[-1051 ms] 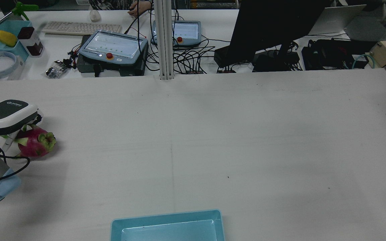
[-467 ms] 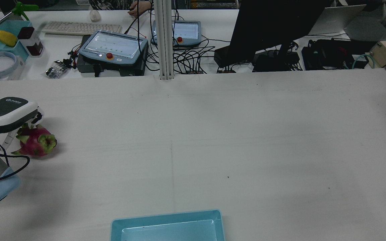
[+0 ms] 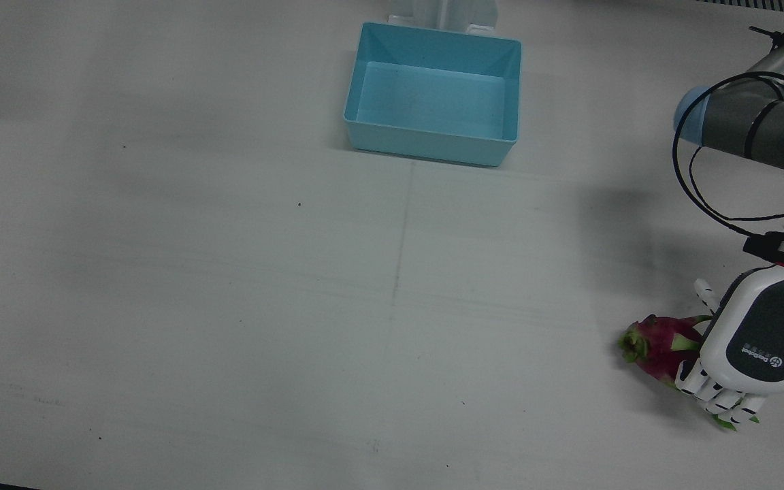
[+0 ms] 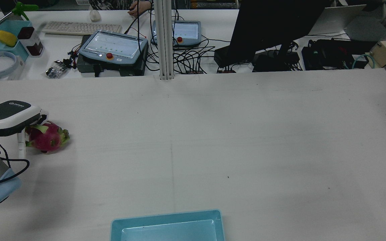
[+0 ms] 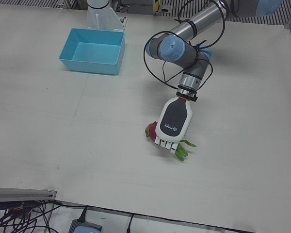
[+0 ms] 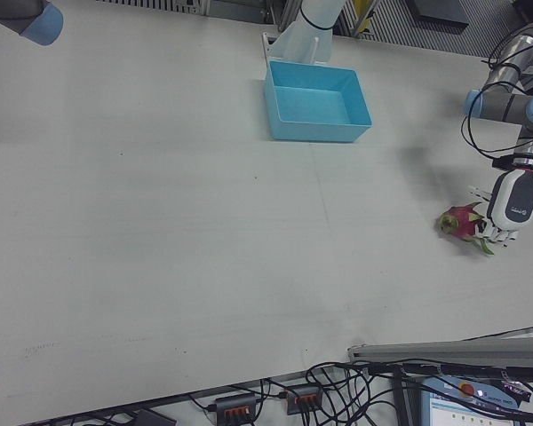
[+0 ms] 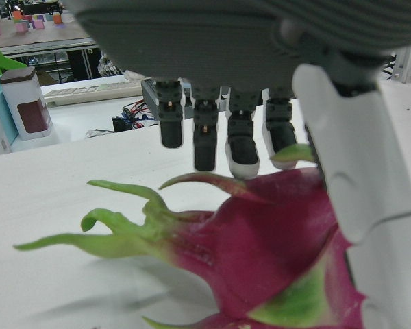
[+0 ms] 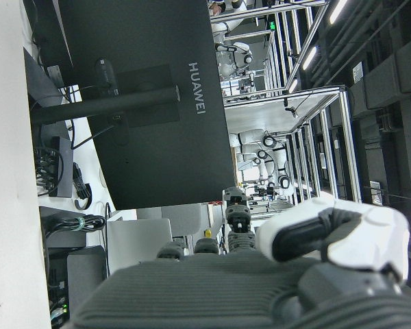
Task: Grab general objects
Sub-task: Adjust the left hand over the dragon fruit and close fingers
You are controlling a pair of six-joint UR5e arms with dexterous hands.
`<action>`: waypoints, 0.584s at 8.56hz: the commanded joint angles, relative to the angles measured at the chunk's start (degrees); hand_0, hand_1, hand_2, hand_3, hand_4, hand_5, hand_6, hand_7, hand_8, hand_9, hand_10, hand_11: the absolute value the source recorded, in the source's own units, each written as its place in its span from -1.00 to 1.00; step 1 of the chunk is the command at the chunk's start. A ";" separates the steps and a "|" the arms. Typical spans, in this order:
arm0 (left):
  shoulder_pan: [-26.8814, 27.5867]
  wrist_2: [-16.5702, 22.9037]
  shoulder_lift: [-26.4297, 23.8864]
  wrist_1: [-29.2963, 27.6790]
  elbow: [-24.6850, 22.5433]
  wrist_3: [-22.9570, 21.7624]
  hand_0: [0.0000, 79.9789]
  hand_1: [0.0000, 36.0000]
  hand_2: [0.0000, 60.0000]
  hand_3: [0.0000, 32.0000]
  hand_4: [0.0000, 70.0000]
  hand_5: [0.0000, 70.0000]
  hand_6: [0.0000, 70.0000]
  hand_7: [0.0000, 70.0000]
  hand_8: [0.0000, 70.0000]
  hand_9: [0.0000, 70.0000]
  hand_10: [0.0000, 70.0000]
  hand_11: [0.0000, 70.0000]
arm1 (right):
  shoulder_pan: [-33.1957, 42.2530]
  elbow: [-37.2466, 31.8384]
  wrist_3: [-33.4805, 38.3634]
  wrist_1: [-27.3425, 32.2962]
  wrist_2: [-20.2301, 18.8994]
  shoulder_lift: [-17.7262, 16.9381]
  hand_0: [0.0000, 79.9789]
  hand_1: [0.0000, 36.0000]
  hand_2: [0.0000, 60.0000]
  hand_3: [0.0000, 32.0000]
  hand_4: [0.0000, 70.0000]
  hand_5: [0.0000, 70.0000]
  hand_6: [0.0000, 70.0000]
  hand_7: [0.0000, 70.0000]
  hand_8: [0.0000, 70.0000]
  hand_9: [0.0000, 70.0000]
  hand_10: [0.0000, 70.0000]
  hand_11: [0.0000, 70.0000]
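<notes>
front view: left hand (image 3: 753, 347) poised palm-down over the dragon fruit (image 3: 657, 347), which lies on the table (image 3: 229, 272) partly under the palm and toward the table's middle from it; step in hand looks like reopening after closing at the fruit, fruit not yet lifted. rear view: hand (image 4: 10, 117) sits above and just beside the fruit (image 4: 47, 139), one finger reaching down next to it; wide bare surface on the hand's outer side and on the other. left-front view: fingers (image 5: 167, 144) side by side, partly curled, so hand is about half open; blue bin (image 5: 93, 50) well apart, behind the hand toward the pedestal. left hand view: fingertips (image 7: 241, 154) hang just over the fruit's (image 7: 274, 253) top, thumb beside it. next move likely needs opening the fingers further, then curling round the body, not the leafy scales. right hand view: right hand (image 8: 260, 274) faces the monitor (image 8: 144, 103); open or closed cannot be told
</notes>
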 commanded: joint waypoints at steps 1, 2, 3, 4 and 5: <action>0.22 0.96 -0.06 0.76 -1.47 0.18 0.21 0.53 1.00 -0.12 -1.00 -0.43 -1.00 -1.00 -0.72 -1.00 -0.94 -0.85 | 0.01 0.00 0.00 0.00 0.00 0.00 -1.00 -1.00 -1.00 -1.00 -1.00 -1.00 -1.00 -1.00 -1.00 -1.00 -1.00 -1.00; 0.22 0.87 -0.06 -0.03 -1.20 0.27 0.20 0.46 1.00 -0.14 -1.00 -0.43 -1.00 -1.00 -0.73 -1.00 -0.95 -0.87 | 0.01 0.00 0.00 0.00 0.00 0.00 -1.00 -1.00 -1.00 -1.00 -1.00 -1.00 -1.00 -1.00 -1.00 -1.00 -1.00 -1.00; 0.22 0.61 -0.06 -2.21 -0.07 0.44 0.20 0.46 1.00 -0.18 -1.00 -0.38 -1.00 -1.00 -0.73 -1.00 -0.95 -0.87 | 0.01 0.00 0.00 0.09 0.00 0.00 -1.00 -1.00 -1.00 -1.00 -1.00 -1.00 -1.00 -1.00 -1.00 -1.00 -1.00 -1.00; 0.22 0.43 -0.06 -3.97 1.07 0.44 0.22 0.52 1.00 -0.19 -1.00 -0.32 -1.00 -1.00 -0.73 -1.00 -0.95 -0.87 | 0.01 0.00 0.00 0.00 0.00 0.00 -1.00 -1.00 -1.00 -1.00 -1.00 -1.00 -1.00 -1.00 -1.00 -1.00 -1.00 -1.00; 0.22 0.26 -0.06 -5.12 1.52 0.62 0.25 0.59 1.00 -0.10 -1.00 -0.31 -1.00 -1.00 -0.73 -1.00 -0.95 -0.87 | 0.01 0.00 0.00 0.00 0.00 0.00 -1.00 -1.00 -1.00 -1.00 -1.00 -1.00 -1.00 -1.00 -1.00 -1.00 -1.00 -1.00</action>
